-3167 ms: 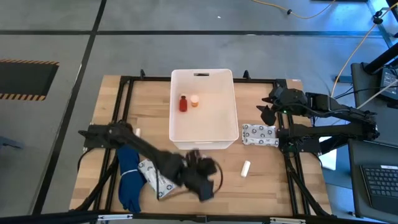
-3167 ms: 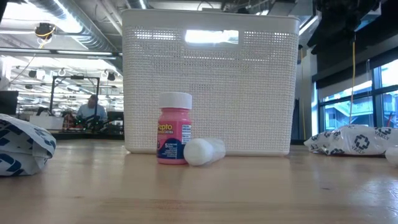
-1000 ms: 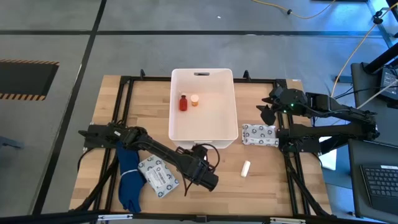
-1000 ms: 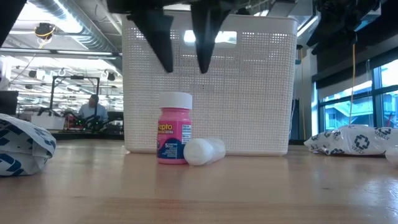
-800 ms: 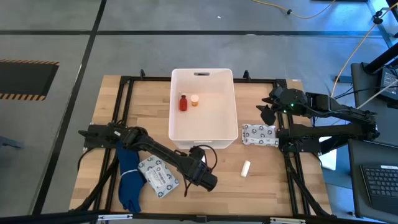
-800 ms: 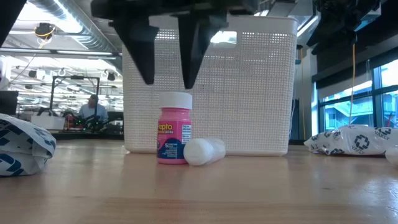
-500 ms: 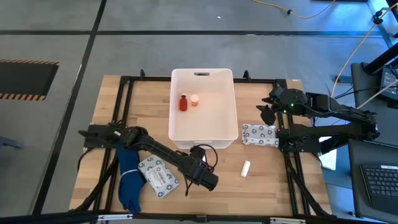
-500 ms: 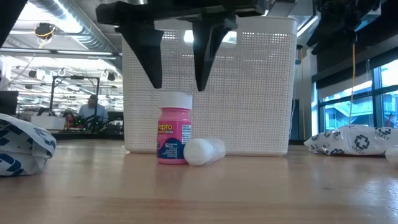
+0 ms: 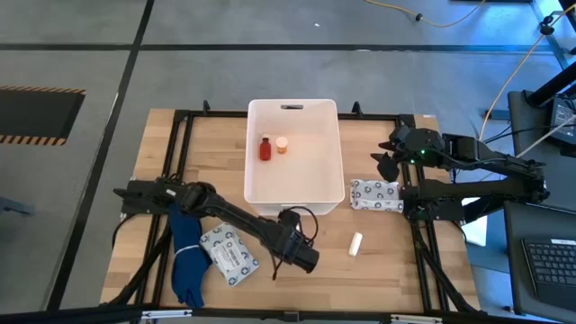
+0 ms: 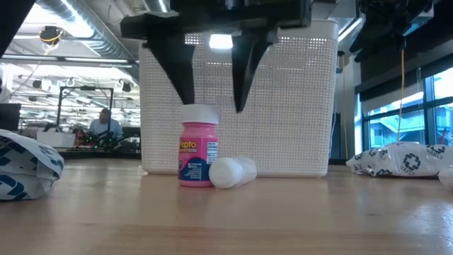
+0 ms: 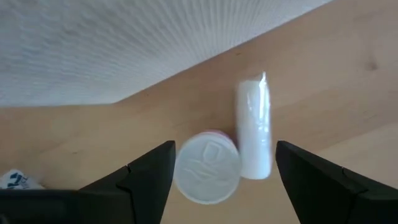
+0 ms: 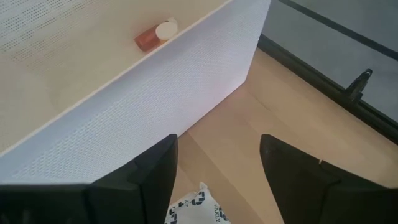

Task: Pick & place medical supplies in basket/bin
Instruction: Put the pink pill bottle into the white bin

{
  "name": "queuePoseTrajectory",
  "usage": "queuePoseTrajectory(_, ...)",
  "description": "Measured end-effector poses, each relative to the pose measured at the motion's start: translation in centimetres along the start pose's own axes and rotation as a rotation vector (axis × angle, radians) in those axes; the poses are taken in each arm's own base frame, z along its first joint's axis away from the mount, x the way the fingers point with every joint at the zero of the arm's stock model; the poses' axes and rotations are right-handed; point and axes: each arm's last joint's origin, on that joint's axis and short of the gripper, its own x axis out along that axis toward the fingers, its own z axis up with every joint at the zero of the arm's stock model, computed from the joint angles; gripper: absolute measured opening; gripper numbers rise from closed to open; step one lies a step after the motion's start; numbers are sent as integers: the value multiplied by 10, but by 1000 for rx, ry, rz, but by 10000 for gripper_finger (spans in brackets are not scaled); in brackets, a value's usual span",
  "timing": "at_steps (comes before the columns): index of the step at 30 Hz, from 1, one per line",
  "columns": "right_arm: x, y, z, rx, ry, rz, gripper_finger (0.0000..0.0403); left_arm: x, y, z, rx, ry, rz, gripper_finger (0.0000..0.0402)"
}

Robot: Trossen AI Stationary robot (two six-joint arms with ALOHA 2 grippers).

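Observation:
A pink bottle (image 10: 198, 152) with a white cap (image 11: 207, 167) stands upright on the table, just in front of the near wall of the white bin (image 10: 283, 106). A short white cylinder (image 11: 254, 127) lies on its side against the bottle. My left gripper (image 10: 214, 105) hangs open right above the cap, fingers pointing down, touching nothing. In the high view the left gripper (image 9: 292, 249) hides the bottle. A red bottle (image 9: 265, 149) and an orange-topped vial (image 9: 282, 145) lie in the bin (image 9: 337, 157). My right gripper (image 9: 385, 162) waits open to the right of the bin.
One printed soft packet (image 9: 375, 194) lies right of the bin, another (image 9: 229, 255) left of my left gripper, beside a blue glove (image 9: 187, 256). A second white cylinder (image 9: 356, 243) lies on bare wood near the right side. A person sits far back in the room (image 10: 105, 127).
My left gripper has come down toward the pink bottle's cap, swaying a little toward the table's left and then back right, and has stayed open. The bottle and the cylinder have kept still.

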Motion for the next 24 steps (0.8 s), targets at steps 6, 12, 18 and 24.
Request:
queuePoseTrajectory(6,0,0,0,-18,0,0,229,7,-1,-4,11,23,27,269)
queuePoseTrajectory(12,0,0,0,-18,0,0,229,10,-2,-4,17,25,32,269)
queuePoseTrajectory(18,0,0,0,-21,0,-1,229,10,-1,-6,33,60,40,259)
queuePoseTrajectory(24,0,0,0,-22,0,-1,229,10,-1,-6,34,79,42,224)
